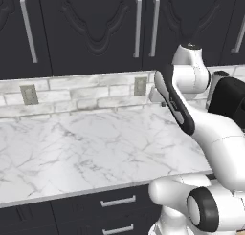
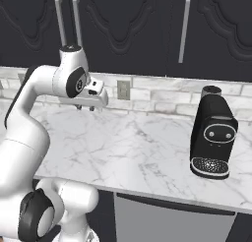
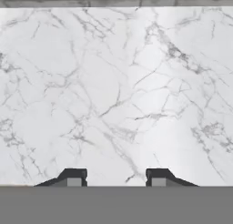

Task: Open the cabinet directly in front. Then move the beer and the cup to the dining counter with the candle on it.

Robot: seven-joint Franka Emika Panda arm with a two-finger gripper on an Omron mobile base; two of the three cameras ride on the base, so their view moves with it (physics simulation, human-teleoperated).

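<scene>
Hanging shut, the cabinet (image 1: 103,28) shows upright bar handles; the tool (image 3: 116,177) stands spread, empty.

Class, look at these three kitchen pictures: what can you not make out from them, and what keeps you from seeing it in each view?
- Inside of the cabinet: both base views, its black doors are shut.
- Cabinet top: cut off by the upper edge in both base views.
- Coffee machine: in the left base view, largely hidden behind the arm.
- Pincer: in the hand view, the fingertips are cut off by the bottom band; nothing between them.
</scene>
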